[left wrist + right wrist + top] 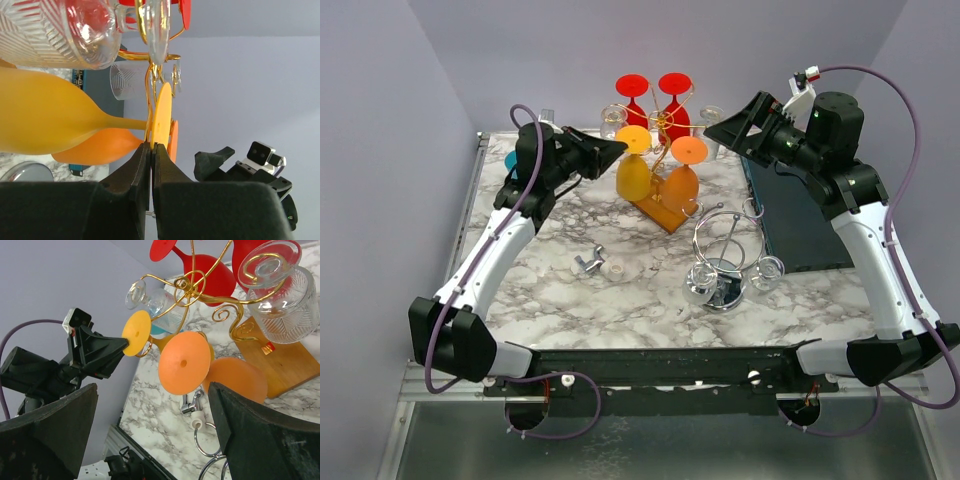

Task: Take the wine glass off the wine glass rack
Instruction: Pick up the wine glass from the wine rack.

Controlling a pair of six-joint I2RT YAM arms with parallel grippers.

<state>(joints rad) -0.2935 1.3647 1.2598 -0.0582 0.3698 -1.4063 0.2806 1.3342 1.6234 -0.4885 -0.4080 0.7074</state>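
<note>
Left hand (618, 150) is pinched shut on the rim of the round foot of the yellow frosted wine glass (633, 176). In the left wrist view its two black fingers (142, 170) press together on the disc's edge. That glass hangs upside down, foot up and bowl down, on the left side of the gold wire rack with a wooden base (660, 213). The rack stands on the white marble-patterned counter (550, 290), near the middle of its far edge. The hand sits to the glass's left, level with the foot, so the bowl hangs just below and to the right of the fingertips. Just right of it on the same rack hangs an orange frosted wine glass (682, 186), also foot up. Two red wine glasses (675, 83) hang behind them, toward the far edge. Right hand (718, 126) hovers near the rack's right side with its fingers spread wide, holding nothing and apart from the orange glass.
</note>
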